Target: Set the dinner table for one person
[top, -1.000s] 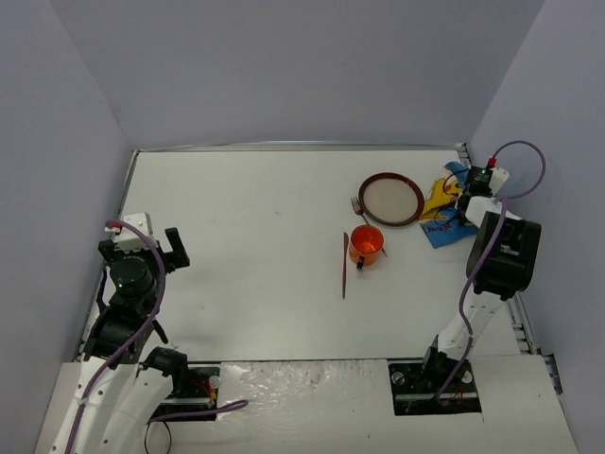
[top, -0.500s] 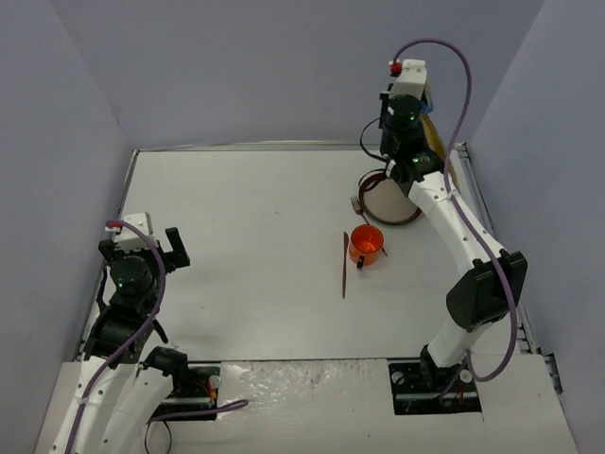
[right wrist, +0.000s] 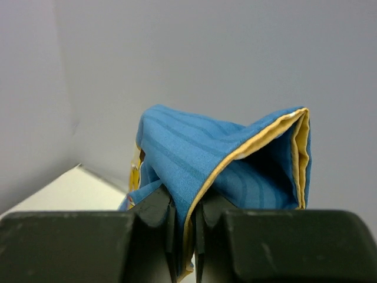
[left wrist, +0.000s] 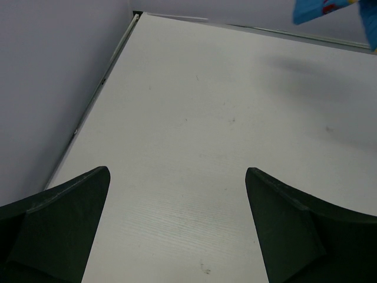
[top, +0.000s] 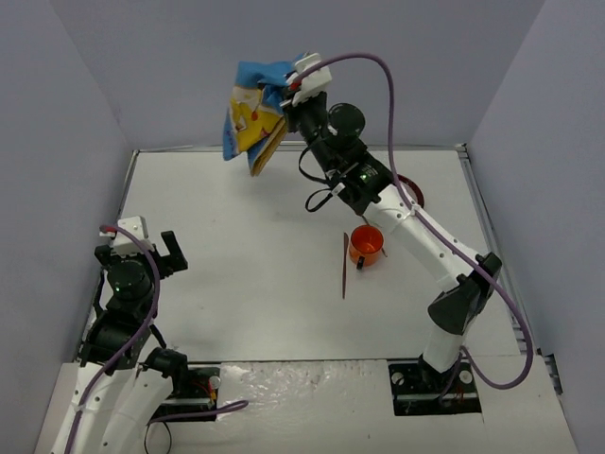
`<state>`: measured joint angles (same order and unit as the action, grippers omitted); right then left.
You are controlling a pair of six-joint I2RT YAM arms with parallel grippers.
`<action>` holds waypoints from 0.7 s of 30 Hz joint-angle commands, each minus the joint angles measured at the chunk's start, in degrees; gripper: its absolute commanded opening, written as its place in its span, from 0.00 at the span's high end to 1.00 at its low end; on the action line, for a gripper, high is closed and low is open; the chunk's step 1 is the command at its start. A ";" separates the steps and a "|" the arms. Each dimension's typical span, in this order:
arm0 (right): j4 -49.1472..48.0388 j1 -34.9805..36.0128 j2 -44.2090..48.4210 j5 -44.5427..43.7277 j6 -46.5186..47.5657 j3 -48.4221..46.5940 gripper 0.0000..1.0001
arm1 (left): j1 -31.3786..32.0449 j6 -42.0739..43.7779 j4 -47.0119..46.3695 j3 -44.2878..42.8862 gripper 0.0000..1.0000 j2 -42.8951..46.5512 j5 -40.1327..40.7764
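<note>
My right gripper point(top: 286, 95) is raised high above the far side of the white dinner table point(top: 246, 274) and is shut on the blue cloth placemat point(top: 252, 118) with a yellow figure. The placemat hangs bunched and folded in the air. In the right wrist view the cloth point(right wrist: 218, 165) is pinched between my jaws at the gripper point(right wrist: 186, 236). A corner of it shows in the left wrist view point(left wrist: 321, 9). My left gripper point(left wrist: 177, 227) is open and empty above the table's left side, also in the top view point(top: 142, 251).
An orange cup point(top: 366, 246) stands right of centre under my right arm. A thin brown stick point(top: 344, 265) lies beside it. A dark red dish point(top: 411, 194) is partly hidden behind the right arm. Walls enclose the table on three sides.
</note>
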<state>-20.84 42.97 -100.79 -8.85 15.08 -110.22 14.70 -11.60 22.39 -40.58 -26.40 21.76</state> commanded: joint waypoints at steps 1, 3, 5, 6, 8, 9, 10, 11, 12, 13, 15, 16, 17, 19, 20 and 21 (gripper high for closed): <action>-6.49 2.47 1.55 6.65 -0.49 12.91 1.00 | 0.33 -4.65 2.83 -5.21 0.03 -0.85 3.20; -8.48 5.13 1.31 7.98 -6.31 22.56 1.00 | 0.33 -8.89 7.57 -5.96 0.03 -1.60 6.77; -10.14 7.11 0.64 7.15 -11.16 31.79 0.99 | 0.33 -12.48 10.15 -6.06 0.03 -1.94 7.40; -10.81 7.82 0.38 5.83 -13.12 36.41 0.99 | 0.33 -13.82 10.95 -6.02 0.03 -2.38 7.53; -11.46 8.92 0.19 4.45 -16.57 41.12 0.99 | 0.33 -16.12 12.26 -5.91 0.03 -3.29 7.38; -11.19 9.34 0.31 3.60 -18.55 42.81 0.99 | 0.29 -17.27 12.81 -5.91 0.03 -3.83 7.19; -10.22 9.78 0.71 2.18 -20.47 46.40 0.98 | 0.24 -18.46 13.26 -5.87 0.03 -4.85 6.69; -8.77 10.06 1.50 1.73 -22.36 48.97 0.97 | 0.24 -19.74 13.34 -5.81 0.03 -6.34 6.06; -7.49 10.15 2.41 1.52 -23.60 50.71 0.95 | 0.24 -20.74 13.06 -5.76 0.03 -7.71 5.52; -6.07 10.21 3.44 1.45 -24.62 52.22 0.93 | 0.24 -21.83 12.53 -5.71 0.03 -9.33 5.04; -3.77 10.40 5.18 2.27 -24.96 54.30 0.87 | 0.05 -23.95 10.17 -5.50 0.03 -13.45 5.03; -2.99 10.56 5.78 2.78 -24.93 55.37 0.85 | -0.11 -24.85 8.88 -5.38 0.03 -15.43 5.22; -2.59 10.62 6.30 3.24 -24.93 56.15 0.84 | -0.30 -25.00 6.55 -5.32 0.03 -16.80 5.35; -1.62 10.65 6.89 4.06 -24.68 57.17 0.77 | -2.69 -26.62 3.84 -6.29 0.03 -23.57 5.40; -1.57 10.65 6.92 4.10 -24.58 57.22 0.76 | -2.83 -26.71 2.68 -6.35 0.03 -23.96 4.37; -1.04 10.65 7.07 4.71 -24.50 57.52 0.67 | -5.26 -27.55 1.13 -7.41 0.03 -28.37 2.97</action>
<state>-20.52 53.57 -98.42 -4.51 -7.70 -52.78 13.50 -34.36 32.14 -44.49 -45.44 26.47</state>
